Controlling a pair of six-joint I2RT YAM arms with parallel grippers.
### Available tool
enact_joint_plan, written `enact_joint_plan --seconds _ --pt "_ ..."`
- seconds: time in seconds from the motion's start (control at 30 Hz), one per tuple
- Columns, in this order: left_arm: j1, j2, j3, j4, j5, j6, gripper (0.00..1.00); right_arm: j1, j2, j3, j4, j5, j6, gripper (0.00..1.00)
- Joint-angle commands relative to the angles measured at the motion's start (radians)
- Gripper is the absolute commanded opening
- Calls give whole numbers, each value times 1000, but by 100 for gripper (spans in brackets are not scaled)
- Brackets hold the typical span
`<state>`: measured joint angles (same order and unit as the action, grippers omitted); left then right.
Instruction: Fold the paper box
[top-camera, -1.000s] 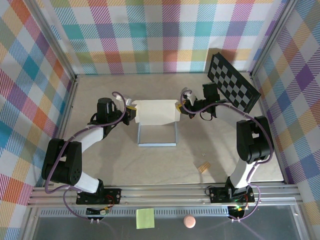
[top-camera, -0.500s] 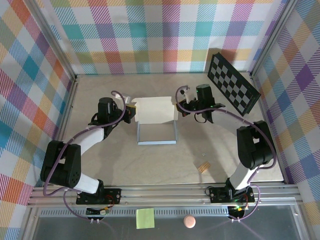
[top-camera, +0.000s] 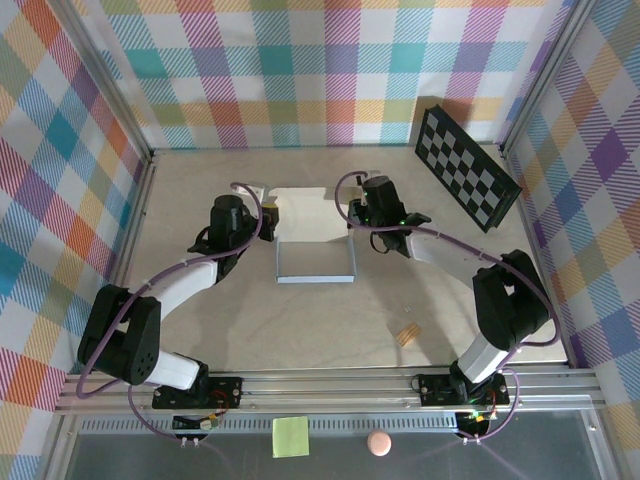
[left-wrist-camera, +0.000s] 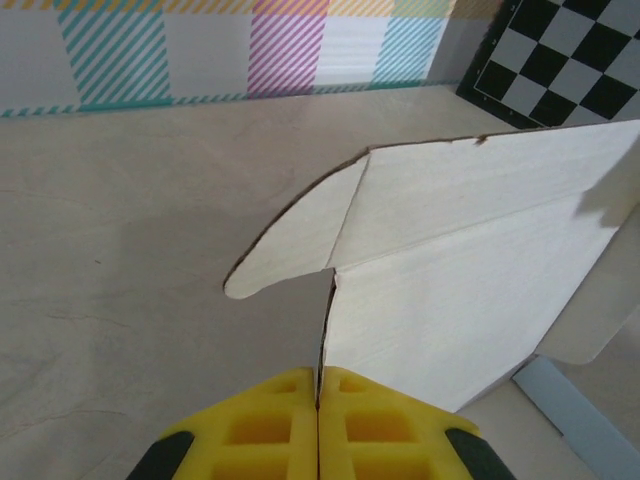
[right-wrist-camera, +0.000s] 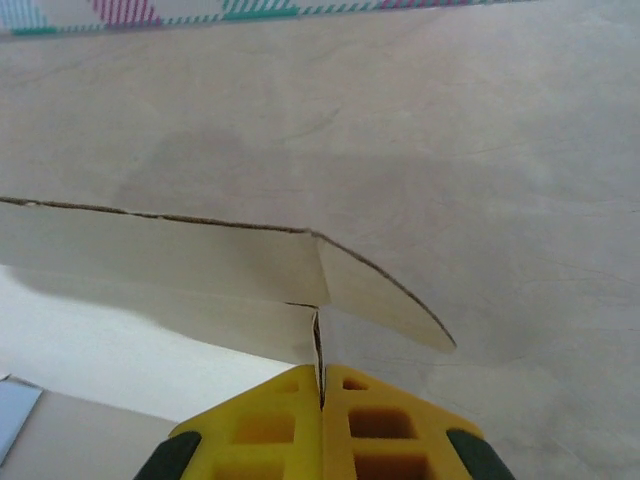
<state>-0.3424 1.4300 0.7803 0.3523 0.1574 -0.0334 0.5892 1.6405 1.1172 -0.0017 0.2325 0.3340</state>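
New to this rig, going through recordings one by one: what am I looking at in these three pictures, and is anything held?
These are two robot arms bolted at the near edge of a table. One picture looks down from above and behind them; the other two come from a camera on each wrist, so the yellow fingertips at the bottom are the arm's own. The paper box lies mid-table, half folded: a grey tray with a pale panel raised along its far side. The left pincer and the right pincer are each shut on a side edge of that panel. A checkerboard panel sits far right; a tan scrap lies nearer.
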Motion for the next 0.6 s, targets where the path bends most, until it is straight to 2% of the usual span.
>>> enact_joint_plan --seconds 0.0,0.17,0.37,0.47,0.57 --pt "-30 16 47 77 12 -51 5 53 -29 0 62 98 63 0" --pt "-38 40 42 133 -1 -73 2 86 -2 -16 134 123 54 0" --pt "-41 85 56 227 -2 -111 4 125 25 -32 231 254 69 0" --pt "-44 125 72 278 25 -129 11 141 49 -39 304 319 56 0" --pt "-46 159 84 311 37 -132 12 147 89 -31 352 357 40 0"
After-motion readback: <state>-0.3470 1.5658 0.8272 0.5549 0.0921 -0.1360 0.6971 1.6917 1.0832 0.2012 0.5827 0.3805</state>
